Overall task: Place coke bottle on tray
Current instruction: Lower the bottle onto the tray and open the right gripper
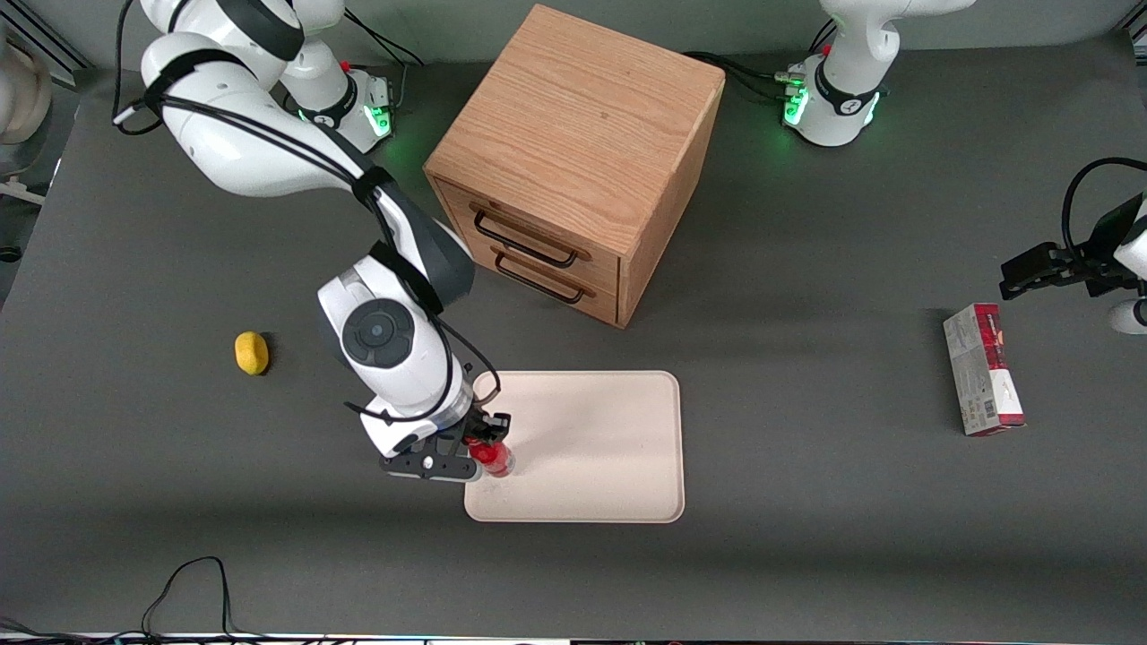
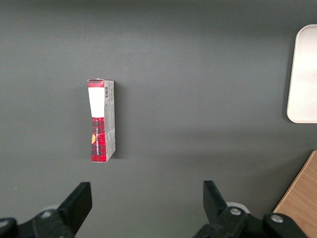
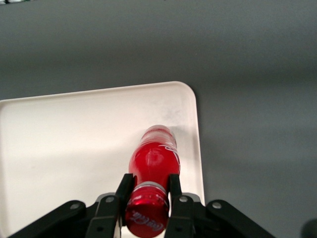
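One gripper (image 3: 149, 194) around script-lettered coke bottle (image 3: 154, 159)

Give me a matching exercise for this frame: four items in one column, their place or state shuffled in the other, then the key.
Items
1. coke bottle
2. lemon
3. carton
4. drawer cabinet

Place or state
A. lying flat toward the parked arm's end of the table
B. held at the neck by the gripper, over the tray near its edge
C. farther from the front camera than the tray, both drawers shut
D. alone on the table toward the working arm's end

Pairs: 1-B, 2-D, 3-A, 4-C
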You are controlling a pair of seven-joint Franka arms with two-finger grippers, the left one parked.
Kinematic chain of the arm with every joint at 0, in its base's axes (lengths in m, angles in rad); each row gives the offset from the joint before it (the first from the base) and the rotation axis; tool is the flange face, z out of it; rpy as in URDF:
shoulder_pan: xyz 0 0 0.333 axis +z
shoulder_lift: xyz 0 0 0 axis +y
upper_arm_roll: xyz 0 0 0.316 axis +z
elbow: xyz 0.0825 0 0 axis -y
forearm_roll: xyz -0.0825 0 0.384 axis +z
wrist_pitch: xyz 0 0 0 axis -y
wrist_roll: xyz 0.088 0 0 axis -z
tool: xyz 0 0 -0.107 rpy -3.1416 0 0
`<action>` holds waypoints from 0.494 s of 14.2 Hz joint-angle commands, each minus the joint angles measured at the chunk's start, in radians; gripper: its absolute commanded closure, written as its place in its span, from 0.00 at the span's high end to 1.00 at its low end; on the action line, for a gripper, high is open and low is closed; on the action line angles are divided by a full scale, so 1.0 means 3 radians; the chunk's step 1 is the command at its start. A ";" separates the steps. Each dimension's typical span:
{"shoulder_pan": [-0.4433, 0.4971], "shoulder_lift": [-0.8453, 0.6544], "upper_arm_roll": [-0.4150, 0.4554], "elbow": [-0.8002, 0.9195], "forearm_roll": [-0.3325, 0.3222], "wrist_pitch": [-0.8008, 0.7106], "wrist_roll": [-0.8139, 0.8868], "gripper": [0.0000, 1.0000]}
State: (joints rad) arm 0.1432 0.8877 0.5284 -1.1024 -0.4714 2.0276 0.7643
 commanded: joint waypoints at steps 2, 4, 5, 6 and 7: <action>0.0044 0.0088 -0.0069 0.0141 -0.0070 0.0052 -0.0180 0.00; 0.0044 0.0119 -0.0069 0.0141 -0.0070 0.0088 -0.0134 0.37; 0.0049 0.0124 -0.0074 0.0131 -0.0075 0.0088 -0.0129 0.98; 0.0049 0.0124 -0.0099 0.0131 -0.0075 0.0088 -0.0129 1.00; 0.0054 0.0119 -0.0115 0.0136 -0.0075 0.0088 -0.0134 1.00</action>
State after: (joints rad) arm 0.1450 0.9104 0.5057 -1.0985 -0.4718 2.0498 0.7320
